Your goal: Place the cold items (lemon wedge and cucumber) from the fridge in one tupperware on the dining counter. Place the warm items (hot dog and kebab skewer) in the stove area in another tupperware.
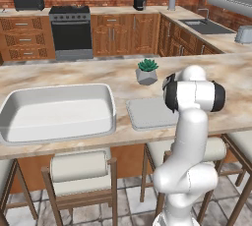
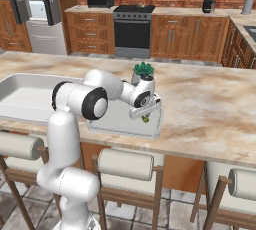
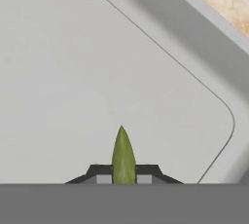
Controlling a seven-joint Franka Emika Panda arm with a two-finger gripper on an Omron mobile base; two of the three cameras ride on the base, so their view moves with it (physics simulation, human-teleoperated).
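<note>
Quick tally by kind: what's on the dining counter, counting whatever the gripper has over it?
Tupperware: 2, large tupperware and small tupperware
Potted plant: 1
Lemon wedge: 1, in the gripper over the small tupperware
Total: 4

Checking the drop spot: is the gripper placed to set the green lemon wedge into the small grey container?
Probably yes: the gripper hangs directly above the small grey container, green lemon wedge between its fingers, nothing underneath blocking.
</note>
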